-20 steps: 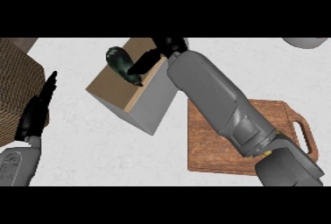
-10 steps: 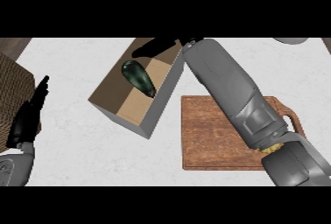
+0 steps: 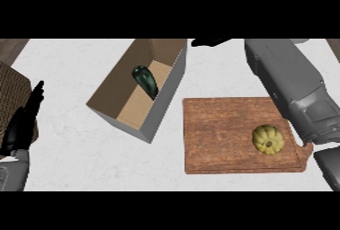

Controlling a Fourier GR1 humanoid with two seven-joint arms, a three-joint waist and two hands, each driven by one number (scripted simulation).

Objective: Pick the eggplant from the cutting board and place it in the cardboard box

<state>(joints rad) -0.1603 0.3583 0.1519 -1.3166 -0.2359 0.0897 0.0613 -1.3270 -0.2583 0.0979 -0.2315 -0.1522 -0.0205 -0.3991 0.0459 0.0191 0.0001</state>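
the eggplant [image 3: 145, 81] lies inside the cardboard box [image 3: 113, 92], dark green-black and glossy, long and narrow, leaning along the box's inner wall toward its far end; no hand touches it; the box is open-topped, tan inside with grey outer sides, set at a slant on the pale counter [image 3: 79, 152], and shows no label or writing; the right hand [image 3: 211, 42] appears only as a black sliver at the top edge, just beyond the box's far corner, holding nothing that can be seen, though whether its fingers are spread or curled i cannot tell; its grey forearm [image 3: 292, 90] runs down the right side over the wooden cutting board [image 3: 225, 134]; a small yellow ribbed squash [image 3: 268, 139] sits on the board's right part; the left hand [image 3: 25, 121] rests at the left edge, fingers straight and pointing up, holding nothing, over a brown woven object [image 3: 10, 81].
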